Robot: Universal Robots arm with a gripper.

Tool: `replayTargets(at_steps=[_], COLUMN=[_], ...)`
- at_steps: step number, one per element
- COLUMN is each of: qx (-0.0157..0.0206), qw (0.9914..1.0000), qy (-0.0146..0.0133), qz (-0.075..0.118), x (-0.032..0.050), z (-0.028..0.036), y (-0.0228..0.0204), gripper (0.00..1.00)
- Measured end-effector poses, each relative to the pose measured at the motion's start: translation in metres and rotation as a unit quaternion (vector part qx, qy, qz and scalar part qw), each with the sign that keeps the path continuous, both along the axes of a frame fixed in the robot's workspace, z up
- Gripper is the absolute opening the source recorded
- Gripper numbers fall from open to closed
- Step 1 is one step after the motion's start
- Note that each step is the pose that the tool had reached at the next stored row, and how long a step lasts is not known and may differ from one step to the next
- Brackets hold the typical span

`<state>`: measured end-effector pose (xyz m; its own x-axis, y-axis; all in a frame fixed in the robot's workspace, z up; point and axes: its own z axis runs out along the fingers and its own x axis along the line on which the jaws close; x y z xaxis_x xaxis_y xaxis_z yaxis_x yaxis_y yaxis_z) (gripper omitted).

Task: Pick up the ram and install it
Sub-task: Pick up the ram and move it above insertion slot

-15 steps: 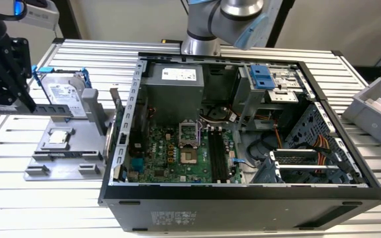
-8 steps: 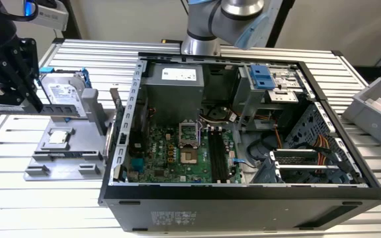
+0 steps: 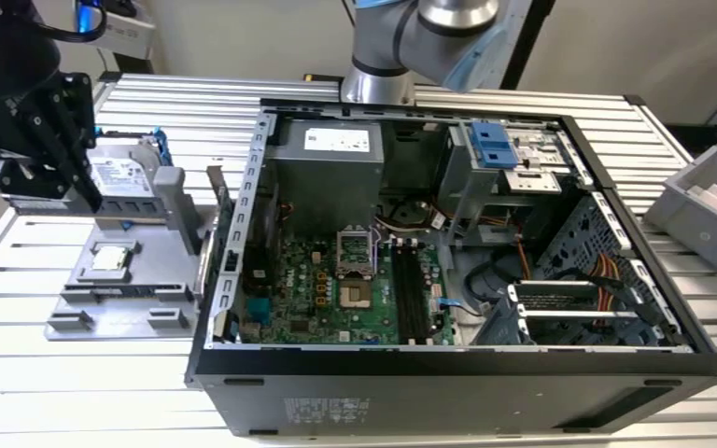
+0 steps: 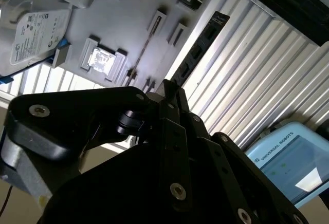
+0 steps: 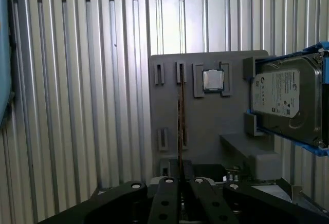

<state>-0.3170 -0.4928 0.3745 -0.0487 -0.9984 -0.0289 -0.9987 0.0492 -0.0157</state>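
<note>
- Claw [image 5: 182, 181]: the two fingers [image 5: 167, 190] sit close together with a slim gap between them and hold the ram
- Ram [image 5: 181, 116]: it is held in the claw above the grey tray [image 5: 216, 126], seen edge-on as a fine dark line
- The tray lies on the ribbed table [image 5: 77, 106], with the chip [image 5: 211, 79] just beside the far end of another stick in the notches and the drive [image 5: 280, 93] beyond the chip
- Key relation: in the first wrist view the ram's long axis runs straight away from the claw, and its thin edge lines up with the gap between the fingers; the fingers, I judge, press on the ram's two flat faces
- In the second wrist view the ram [image 4: 144, 47] is at the fingertips, with open air below, so the claw looks to be hanging above the tray with the stick in its grip
- The case [image 3: 458, 369] sits on the exterior view's right of the tray, lid off, with the long black slots [image 3: 406, 289] on its board bare; the ram is not yet installed
</note>
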Motion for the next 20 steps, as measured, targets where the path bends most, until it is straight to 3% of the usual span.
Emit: replayTargets(at_steps=[3,9,20], qx=[0.0,0.0001,0.0], qw=[1.0,1.0,1.0], qy=[0.0005,0.001,0.0013], qz=[0.0,0.0,0.0], x=[0.0061,0.0104,0.0354], z=[0.0,0.0019,0.002], y=[0.0,0.0,0.0], gripper=[0.0,0.0,0.0])
